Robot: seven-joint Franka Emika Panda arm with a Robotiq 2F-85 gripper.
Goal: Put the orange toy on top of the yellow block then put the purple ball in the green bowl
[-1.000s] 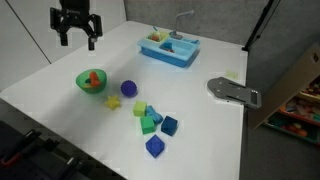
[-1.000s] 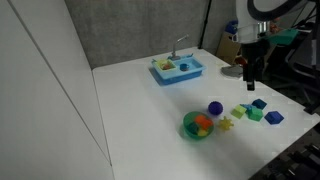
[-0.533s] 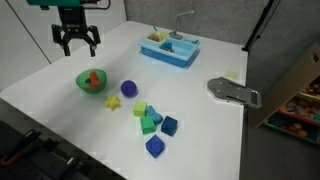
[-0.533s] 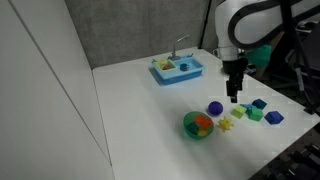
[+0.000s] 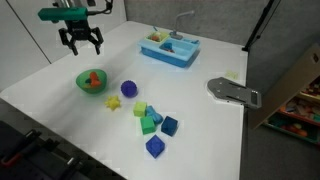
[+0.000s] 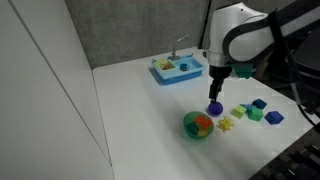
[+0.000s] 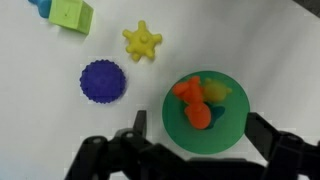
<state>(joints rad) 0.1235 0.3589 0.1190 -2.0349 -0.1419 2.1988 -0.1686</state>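
Observation:
The green bowl (image 5: 91, 81) (image 6: 198, 125) (image 7: 232, 128) holds the orange toy (image 5: 93, 78) (image 7: 192, 106) and a small yellow piece (image 7: 216, 92). The purple ball (image 5: 129, 89) (image 7: 103, 82) lies on the table beside the bowl and is partly hidden by the gripper in an exterior view (image 6: 213, 108). The pale yellow block (image 5: 140, 109) (image 6: 238, 111) sits among the loose blocks. My gripper (image 5: 80, 40) (image 6: 214, 96) (image 7: 200, 140) is open and empty, in the air over the bowl. In the wrist view its fingers straddle the bowl.
A flat yellow star (image 5: 113, 103) (image 7: 142, 41) lies near the ball. Green blocks (image 5: 148, 122) (image 7: 71, 13) and blue blocks (image 5: 169, 125) lie beyond it. A blue toy sink (image 5: 170, 48) (image 6: 178, 69) stands at the back. A grey flat tool (image 5: 233, 92) lies near the table edge.
The gripper has travelled a short way toward the green bowl, and has come lower. It stays open. No object has moved.

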